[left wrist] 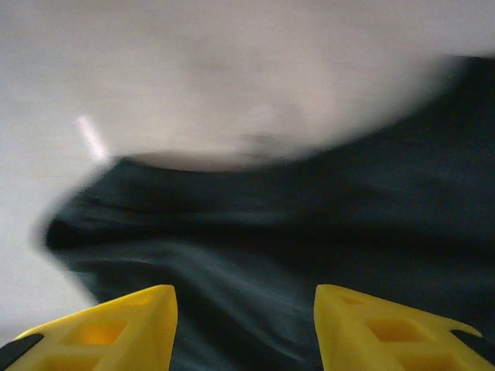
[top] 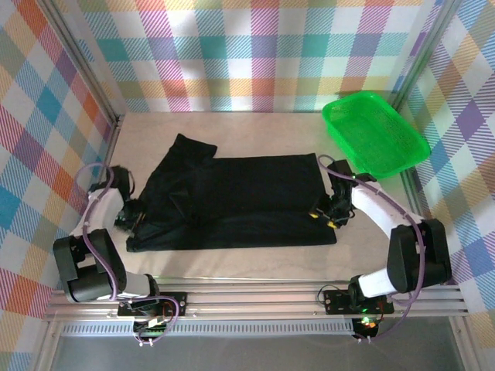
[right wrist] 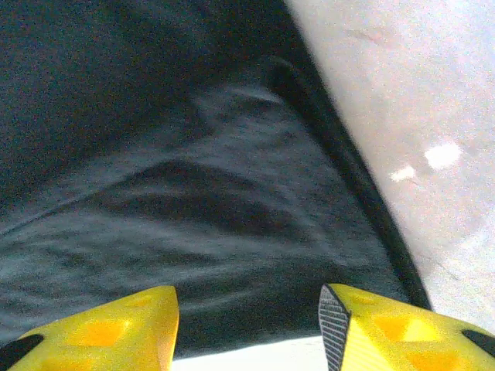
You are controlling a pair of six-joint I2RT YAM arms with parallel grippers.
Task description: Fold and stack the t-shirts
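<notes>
One soft black t-shirt (top: 240,197), creased, roughly rectangular, on smooth pale table (top: 232,127); left tool (left wrist: 244,301), right tool (right wrist: 247,301) both parted, empty.

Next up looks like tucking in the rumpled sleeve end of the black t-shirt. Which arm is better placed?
Left, probably. The left gripper hangs open at the bunched sleeve end of the black t-shirt. The right gripper sits at the flat hem end, the shirt's whole length away.
</notes>
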